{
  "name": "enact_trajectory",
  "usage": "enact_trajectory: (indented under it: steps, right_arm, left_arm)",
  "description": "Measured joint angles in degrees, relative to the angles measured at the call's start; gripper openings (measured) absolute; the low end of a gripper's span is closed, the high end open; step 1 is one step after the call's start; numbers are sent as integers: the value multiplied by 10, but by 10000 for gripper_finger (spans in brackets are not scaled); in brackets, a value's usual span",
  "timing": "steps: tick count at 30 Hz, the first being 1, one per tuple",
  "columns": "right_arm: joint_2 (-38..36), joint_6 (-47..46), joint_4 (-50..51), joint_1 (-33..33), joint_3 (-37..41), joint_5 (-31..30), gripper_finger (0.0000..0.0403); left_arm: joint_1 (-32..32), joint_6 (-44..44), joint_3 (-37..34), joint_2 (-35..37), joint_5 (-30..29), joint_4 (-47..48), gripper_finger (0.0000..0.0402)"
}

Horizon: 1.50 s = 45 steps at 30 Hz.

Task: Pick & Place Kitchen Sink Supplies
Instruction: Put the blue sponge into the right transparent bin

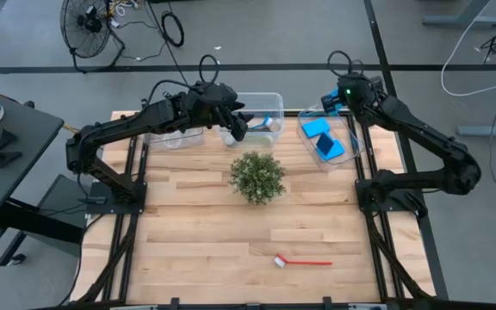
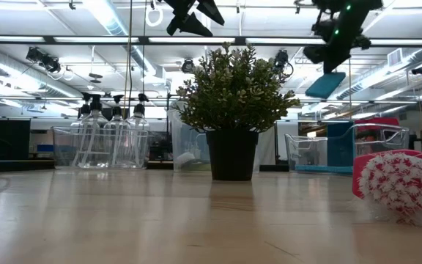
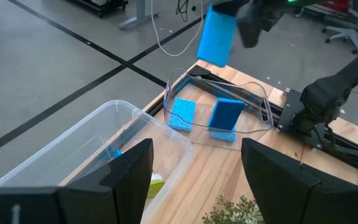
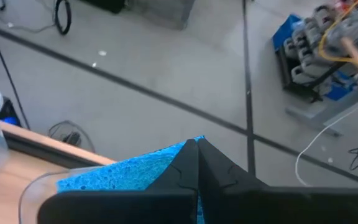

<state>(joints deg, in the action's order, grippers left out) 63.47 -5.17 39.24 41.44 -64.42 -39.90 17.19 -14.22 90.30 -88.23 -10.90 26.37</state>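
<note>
Two grippers up at the far edge of the table (image 1: 196, 232). Right gripper (image 4: 191, 155) pinched fully shut on a blue sponge (image 3: 216, 36), held in the air above the far-right clear bin (image 1: 351, 155). Sponge gripped by its upper edge, hanging below the fingers, long axis close to vertical, slightly tilted, flat face turned toward the table's left side. Directly under it, in that bin, three more blue sponges (image 3: 183, 114), two lying flat, one nearer the bin's far wall, the third standing upright on the other.

Left gripper (image 1: 237, 129) partly open, fingers (image 3: 120, 180) spread and empty, poised above the middle clear bin (image 1: 269, 102). In that bin, a blue brush handle (image 1: 263, 123) and something yellow-green, too hidden to name surely.

Far left, a third clear bin (image 2: 72, 147) with clear bottles (image 2: 94, 139) standing upright, black caps on top.

Mid-table, the bushy green plant (image 1: 257, 176) in a dark pot.

Near side of the table, right of centre, a red brush (image 1: 302, 261) lying flat, well apart from both grippers, long axis running left to right, white bristled head at the left end, handle pointing right.
</note>
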Motion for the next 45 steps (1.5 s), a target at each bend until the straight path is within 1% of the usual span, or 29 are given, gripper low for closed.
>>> enact_trajectory:
  steps: [5, 11, 18, 22, 26, 33, 45]
  right_arm:
    - [51, 3, -31, 43, 0, 51, 0]
    - [110, -5, -62, 75, 0, 121, 0]
    - [159, -51, -59, 108, 1, 182, 0]
    - [172, -72, -32, 123, 1, 209, 0]
    - [181, -91, -4, 134, 1, 229, 0]
    - [197, -130, 4, 154, 1, 272, 0]
    - [225, -156, 3, 160, 1, 290, 0]
  left_arm:
    - [0, 0, 0, 0, 0, 0, 248]
    - [0, 0, 0, 0, 0, 0, 248]
    - [0, 0, 0, 0, -11, 0, 248]
    - [0, 4, 0, 0, -11, 0, 248]
    - [0, 14, 0, 0, -11, 0, 248]
    - [0, 14, 0, 0, -11, 0, 248]
    - [0, 15, 0, 0, -11, 0, 248]
